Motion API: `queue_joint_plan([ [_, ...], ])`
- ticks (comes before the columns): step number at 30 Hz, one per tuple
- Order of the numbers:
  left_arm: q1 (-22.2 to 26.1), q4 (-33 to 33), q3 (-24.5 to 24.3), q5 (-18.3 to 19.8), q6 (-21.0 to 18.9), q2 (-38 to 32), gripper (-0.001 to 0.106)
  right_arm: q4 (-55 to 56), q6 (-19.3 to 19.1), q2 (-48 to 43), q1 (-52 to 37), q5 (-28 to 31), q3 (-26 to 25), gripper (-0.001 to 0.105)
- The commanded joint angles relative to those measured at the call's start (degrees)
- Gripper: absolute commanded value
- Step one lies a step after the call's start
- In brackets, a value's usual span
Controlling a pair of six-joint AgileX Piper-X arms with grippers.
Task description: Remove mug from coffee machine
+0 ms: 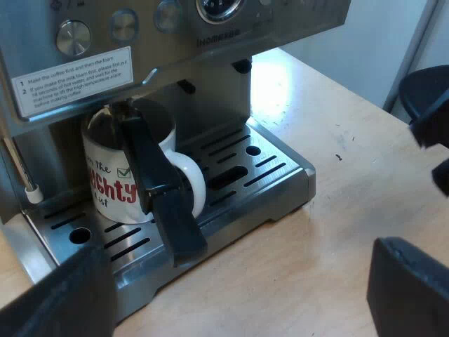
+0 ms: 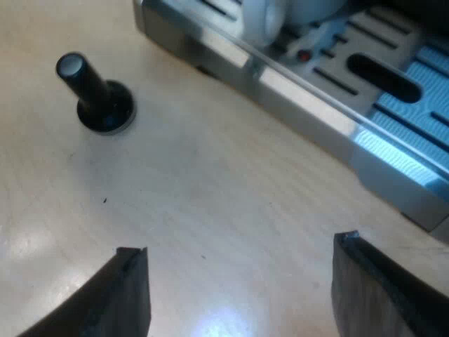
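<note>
The espresso machine [image 1: 210,42] is holding the white mug [image 1: 112,175] on its drip tray [image 1: 273,165] under the brew head, the holder's dark handle [image 1: 165,203] jutting across the mug's front. My left gripper [image 1: 242,253] is hovering before the tray, fingers [image 1: 410,288] spread wide, gripping nothing. My right gripper [image 2: 240,246] is hanging over the table [image 2: 210,175] by the tray's edge, equally wide and empty, near the upright black-knobbed tamper [image 2: 95,91].

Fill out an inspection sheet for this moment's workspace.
Surface: pale wooden table.
Job's things: white mug standing on the espresso machine's drip tray, behind the holder's dark handle.
Clutter: black-knobbed tamper standing on the table, off the tray.
Grippers: left gripper open, facing the mug; right gripper open above the table near the tray's edge.
Cables: nothing seen.
Surroundings: pale wall beyond the table.
</note>
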Motion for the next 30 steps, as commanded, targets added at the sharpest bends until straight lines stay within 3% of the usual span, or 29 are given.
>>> queue_joint_plan([
  [1, -0.2, -0.9, -0.1, 0.3, -0.7, 0.0, 0.079, -0.1, -0.6, 1.5, 0.9, -0.7, -0.6, 0.057],
  [5, -0.2, -0.9, -0.1, 0.3, -0.7, 0.0, 0.079, -1.5, -0.6, 4.8, 4.6, 0.0, -0.6, 0.049],
  [11, -0.2, -0.9, -0.1, 0.3, -0.7, 0.0, 0.079, -7.6, 0.5, 10.5, 8.5, 6.4, -0.6, 0.034],
  [14, -0.2, -0.9, -0.1, 0.3, -0.7, 0.0, 0.079, -12.0, 6.9, 13.5, 8.5, 6.8, -0.6, 0.040],
  [18, -0.2, -0.9, -0.1, 0.3, -0.7, 0.0, 0.079, -18.2, 15.1, 17.6, 8.5, 8.8, -0.6, 0.060],
  [20, -0.2, -0.9, -0.1, 0.3, -0.7, 0.0, 0.079, -21.0, 16.1, 19.2, 8.5, 8.8, -0.6, 0.064],
  [25, -0.2, -0.9, -0.1, 0.3, -0.7, 0.0, 0.079, -28.6, 17.7, 23.6, 8.5, 9.8, -0.6, 0.059],
  [30, -0.2, -0.9, -0.1, 0.3, -0.7, 0.0, 0.079, -34.7, 17.7, 28.1, 8.5, 15.3, -0.6, 0.059],
])
